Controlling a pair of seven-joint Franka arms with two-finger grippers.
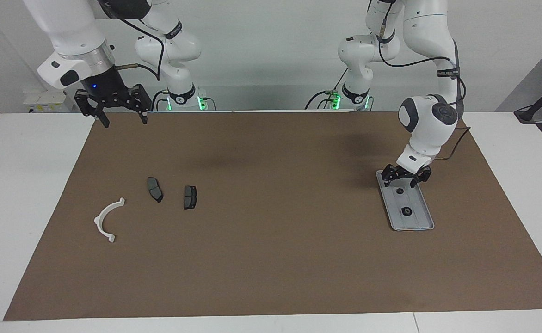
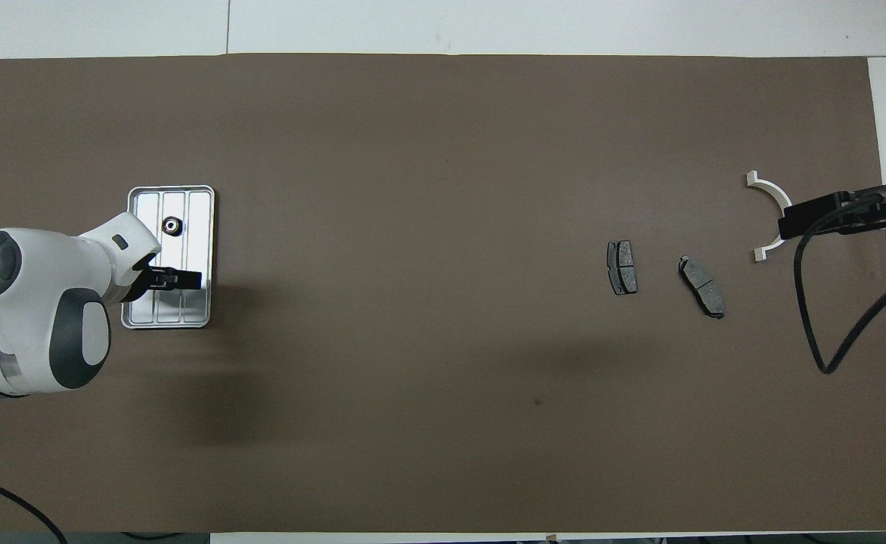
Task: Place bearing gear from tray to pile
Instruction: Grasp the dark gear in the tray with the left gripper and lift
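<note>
The silver-grey tray [image 1: 420,216] lies at the left arm's end of the brown mat and holds two small dark bearing gears. One gear [image 1: 399,190] lies at the tray's end nearer the robots, the other gear [image 1: 406,212] farther along. My left gripper [image 1: 401,181] is open and low over the nearer gear, its fingers on either side of it. In the overhead view the left gripper [image 2: 177,279] hides that gear; the farther gear [image 2: 171,224] and the tray [image 2: 199,219] show. The pile is a white half-ring bracket [image 1: 108,219] and two dark pads [image 1: 155,188] [image 1: 190,197].
My right gripper [image 1: 124,119] waits, open and raised over the mat's edge at the right arm's end. In the overhead view its black body and cable [image 2: 828,213] cover part of the white bracket [image 2: 766,187]; the pads [image 2: 622,267] [image 2: 701,285] lie beside it.
</note>
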